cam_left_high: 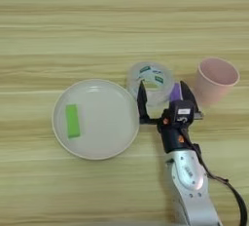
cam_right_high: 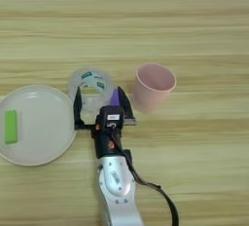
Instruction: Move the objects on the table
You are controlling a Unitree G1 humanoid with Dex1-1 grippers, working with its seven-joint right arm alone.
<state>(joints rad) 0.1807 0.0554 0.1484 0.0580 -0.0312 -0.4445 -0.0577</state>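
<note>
Your green block [cam_left_high: 72, 121] already lies on the plate [cam_left_high: 104, 147] at centre left; your gripper [cam_left_high: 164, 98] spreads wide around the purple block, tape roll [cam_left_high: 150, 80] beside it, and the pink cup [cam_left_high: 216, 79] at right waits.

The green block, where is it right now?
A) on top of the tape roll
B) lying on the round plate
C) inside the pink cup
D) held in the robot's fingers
B: the green block lies flat on the left part of the pale round plate, away from everything else.
</note>
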